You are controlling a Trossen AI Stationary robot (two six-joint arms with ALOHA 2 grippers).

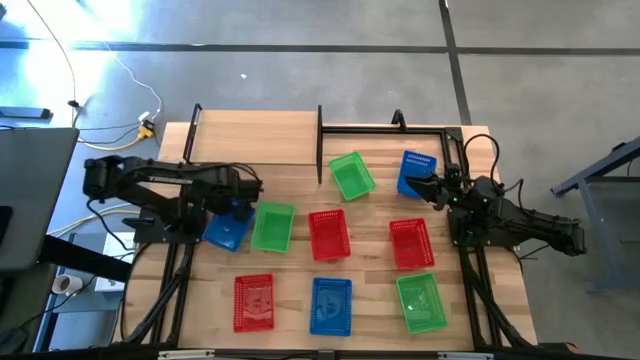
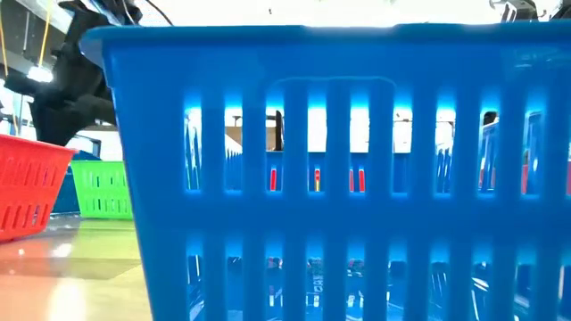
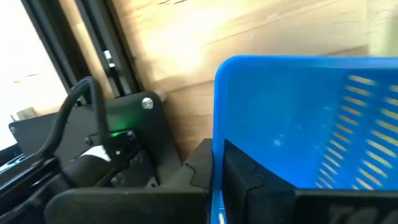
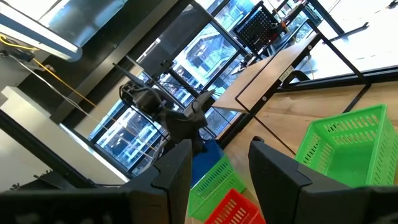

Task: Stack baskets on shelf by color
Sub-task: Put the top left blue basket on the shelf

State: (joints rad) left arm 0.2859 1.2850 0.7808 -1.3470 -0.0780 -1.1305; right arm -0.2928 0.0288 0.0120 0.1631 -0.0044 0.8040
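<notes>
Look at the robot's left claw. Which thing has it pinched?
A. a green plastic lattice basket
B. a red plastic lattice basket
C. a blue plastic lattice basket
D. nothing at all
C: the left gripper is shut on the wall of the blue plastic lattice basket at the table's left side; in the left wrist view its dark fingers straddle that blue rim.
</notes>
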